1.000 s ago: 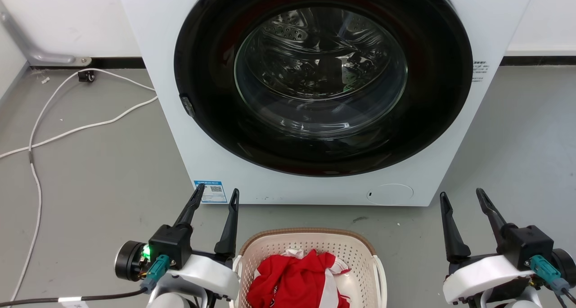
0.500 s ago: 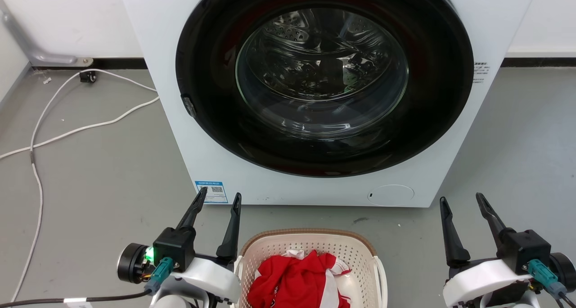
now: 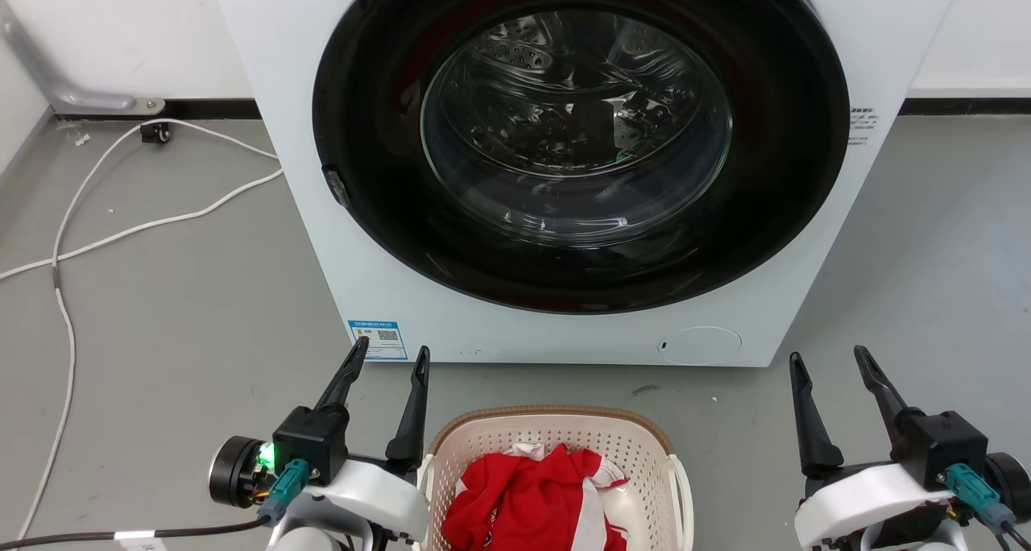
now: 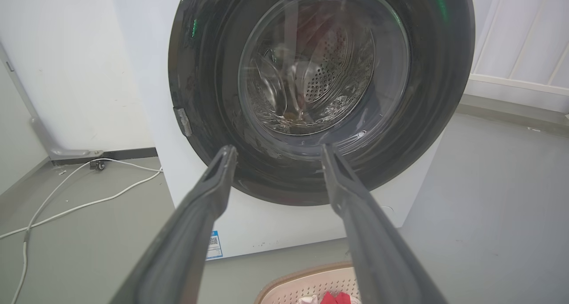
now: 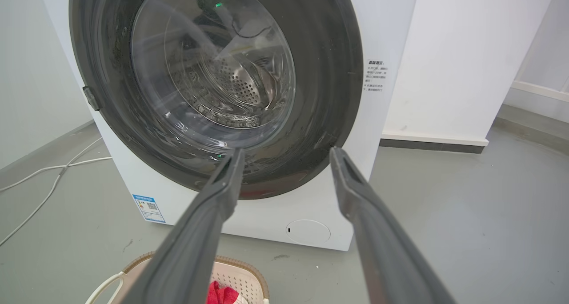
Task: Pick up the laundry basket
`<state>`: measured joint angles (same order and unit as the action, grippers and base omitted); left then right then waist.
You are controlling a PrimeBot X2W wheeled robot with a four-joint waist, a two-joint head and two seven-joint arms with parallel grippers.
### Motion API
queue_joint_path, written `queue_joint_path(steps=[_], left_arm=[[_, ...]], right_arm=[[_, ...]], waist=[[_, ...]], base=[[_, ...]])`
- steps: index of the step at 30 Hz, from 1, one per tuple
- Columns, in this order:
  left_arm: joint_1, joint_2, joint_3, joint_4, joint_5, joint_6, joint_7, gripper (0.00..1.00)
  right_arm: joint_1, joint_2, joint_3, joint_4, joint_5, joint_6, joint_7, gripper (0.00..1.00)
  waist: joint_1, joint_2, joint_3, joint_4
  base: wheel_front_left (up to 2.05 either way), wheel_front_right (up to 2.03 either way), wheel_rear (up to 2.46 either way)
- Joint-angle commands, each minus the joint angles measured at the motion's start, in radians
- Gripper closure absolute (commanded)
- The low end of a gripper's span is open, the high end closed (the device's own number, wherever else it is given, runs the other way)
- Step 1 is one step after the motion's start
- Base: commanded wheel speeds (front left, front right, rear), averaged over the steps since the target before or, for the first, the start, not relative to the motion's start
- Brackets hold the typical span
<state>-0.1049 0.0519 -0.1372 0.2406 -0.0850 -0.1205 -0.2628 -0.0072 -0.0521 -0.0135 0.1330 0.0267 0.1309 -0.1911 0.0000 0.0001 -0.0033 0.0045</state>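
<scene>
The laundry basket (image 3: 556, 432) stands on the grey floor at the bottom centre of the head view, cream with perforated walls and a brown rim, holding red and white clothes (image 3: 532, 499). Its far rim also peeks into the left wrist view (image 4: 306, 281) and the right wrist view (image 5: 242, 273). My left gripper (image 3: 391, 350) hovers open just left of the basket, fingers pointing toward the washing machine. My right gripper (image 3: 830, 358) is open well to the basket's right, apart from it. Neither holds anything.
A white front-loading washing machine (image 3: 564, 164) with a dark round door stands right behind the basket. White cables (image 3: 121, 221) trail over the floor at the left. A white wall (image 5: 462, 59) and baseboard lie to the right of the machine.
The head view shifted slightly; both grippers stay open at about the same places beside the basket. The basket has not moved.
</scene>
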Motion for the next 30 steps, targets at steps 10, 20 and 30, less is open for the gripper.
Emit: queue_joint_path(steps=[10, 20, 30], left_arm=[[-0.059, -0.001, 0.014, 0.070, -0.008, 0.005, -0.003, 0.00], [-0.168, 0.004, 0.015, 0.280, -0.051, -0.007, -0.003, 0.00], [-0.364, 0.040, -0.038, 0.581, -0.148, -0.010, 0.001, 0.00]], right_arm=[[-0.049, 0.003, -0.001, 0.066, 0.017, 0.000, 0.001, 0.00], [-0.146, 0.003, 0.008, 0.222, 0.034, 0.000, -0.015, 0.00], [-0.339, 0.002, 0.041, 0.499, 0.063, 0.000, -0.038, 0.00]], waist=[[0.0000, -0.0001, 0.129, -0.003], [0.0000, -0.0001, 0.303, -0.010], [0.0000, -0.0001, 0.504, -0.025]], base=[[0.00, 0.00, 0.00], [0.00, 0.00, 0.00], [0.00, 0.00, 0.00]])
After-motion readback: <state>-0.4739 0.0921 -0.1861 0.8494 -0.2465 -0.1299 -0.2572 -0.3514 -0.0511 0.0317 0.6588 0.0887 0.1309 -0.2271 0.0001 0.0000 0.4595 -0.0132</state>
